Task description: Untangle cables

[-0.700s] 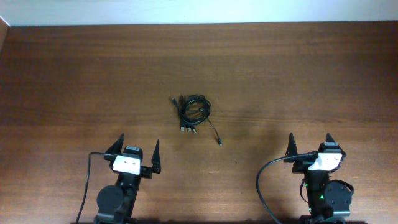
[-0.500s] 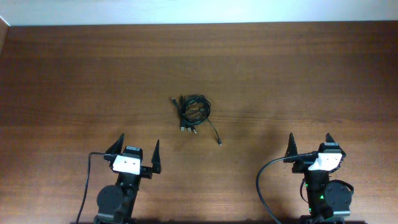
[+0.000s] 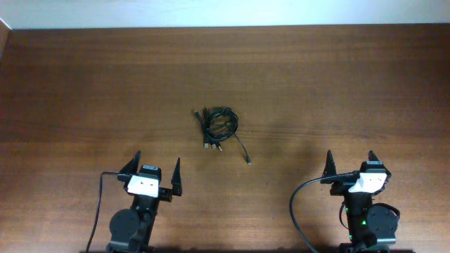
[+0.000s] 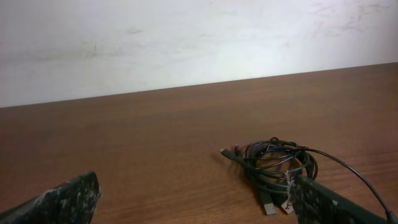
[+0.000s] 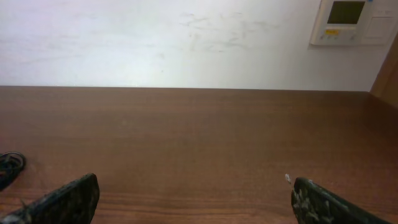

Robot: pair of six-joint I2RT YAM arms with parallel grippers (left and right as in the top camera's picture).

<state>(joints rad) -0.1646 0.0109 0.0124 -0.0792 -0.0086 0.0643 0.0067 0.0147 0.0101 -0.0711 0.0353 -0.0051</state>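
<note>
A tangle of black cables [image 3: 219,126] lies coiled in the middle of the brown table [image 3: 337,84], with USB plugs sticking out at its near side and one thin lead trailing to the right. In the left wrist view the cable tangle [image 4: 277,163] lies ahead and to the right, partly behind the right finger. In the right wrist view only its edge [image 5: 9,164] shows at far left. My left gripper [image 3: 153,173] is open and empty, near the front edge, left of the tangle. My right gripper [image 3: 350,164] is open and empty, at the front right.
A white wall runs behind the table's far edge [image 4: 186,87]. A wall thermostat panel [image 5: 351,21] shows at the upper right of the right wrist view. Each arm's own black cable loops beside its base [image 3: 299,204].
</note>
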